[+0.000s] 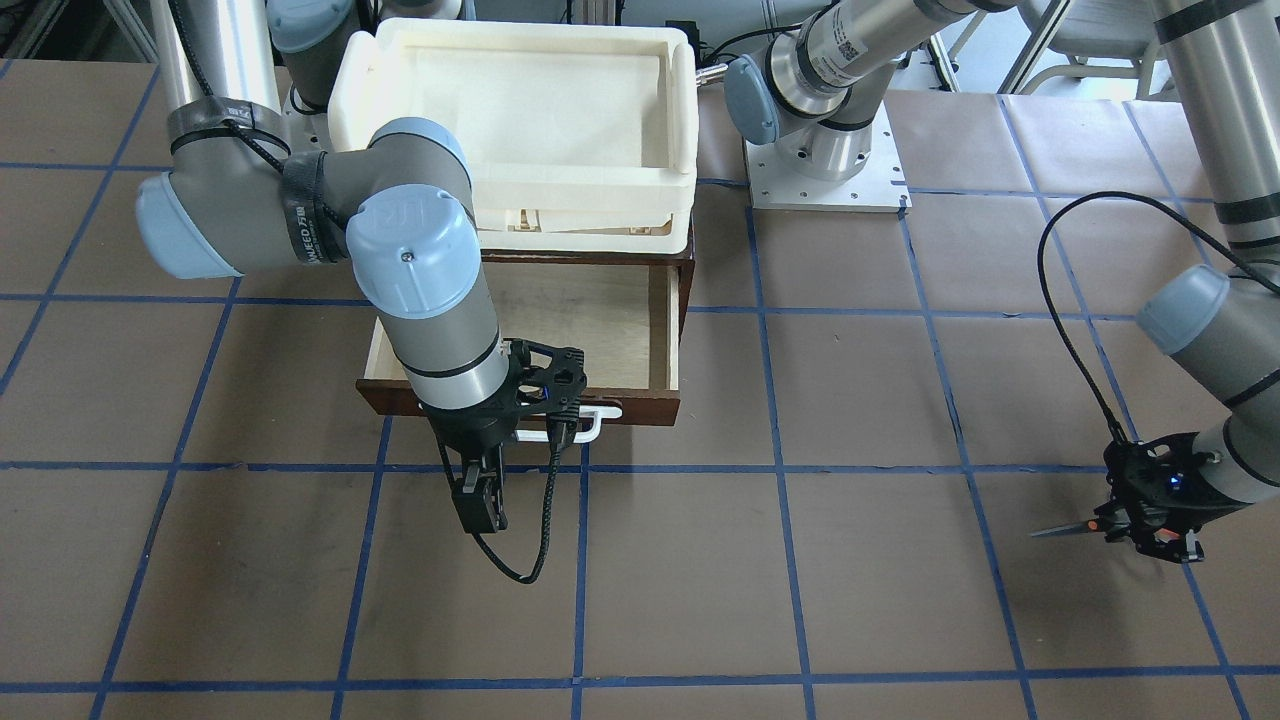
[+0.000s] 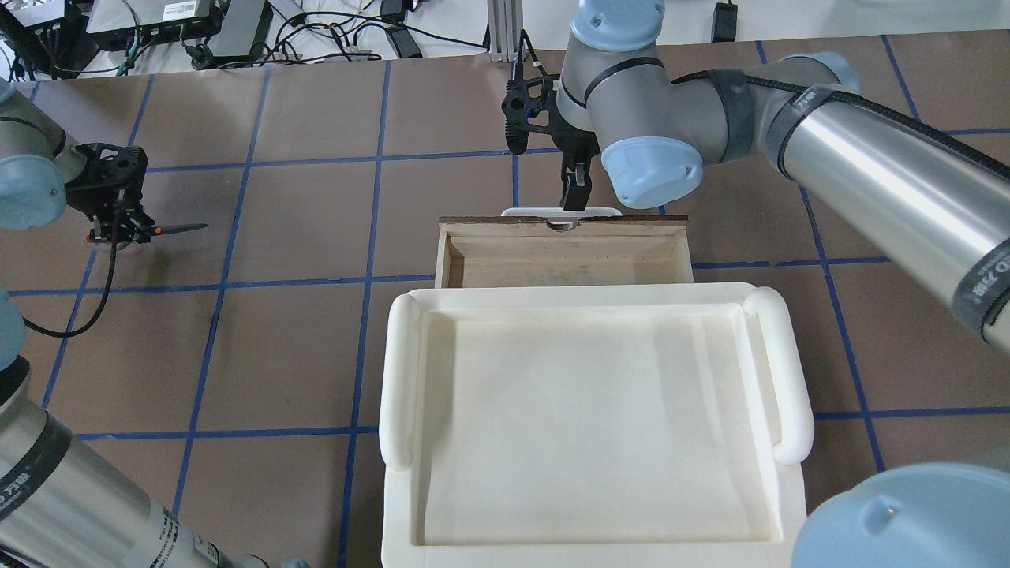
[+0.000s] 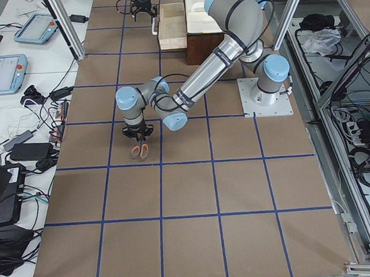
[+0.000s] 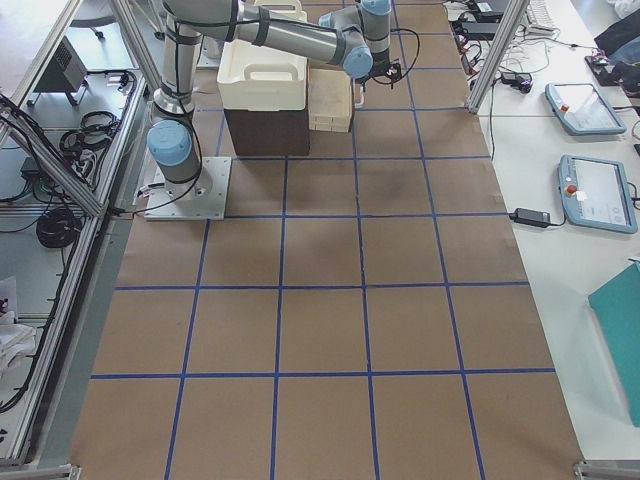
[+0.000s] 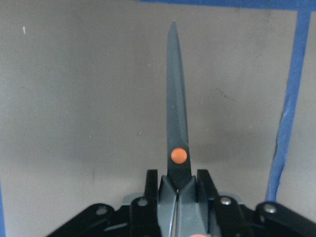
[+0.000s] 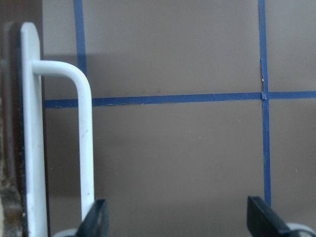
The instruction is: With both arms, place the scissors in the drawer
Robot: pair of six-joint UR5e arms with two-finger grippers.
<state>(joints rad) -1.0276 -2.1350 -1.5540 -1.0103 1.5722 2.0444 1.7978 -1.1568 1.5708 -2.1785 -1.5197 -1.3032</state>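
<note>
Scissors (image 2: pixel 181 229): we see the long axis along the counter (image 2: pixel 300 355), tips toward the drawer (image 2: pixel 562 256).
Left jaws: clamped on them.
Right jaws: apart, by drawer front.

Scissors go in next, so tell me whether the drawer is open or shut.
Open. The drawer sticks out from under the tray, its pale inside exposed from above.

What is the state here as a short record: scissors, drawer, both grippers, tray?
scissors: blades closed, clamped just behind the orange pivot, far from the drawer
left gripper: shut on the scissors
drawer: open, scissors not in it yet
right gripper: open, in front of the drawer, one finger beside the white handle, not gripping it
tray: cream-white, sits above the drawer
</note>
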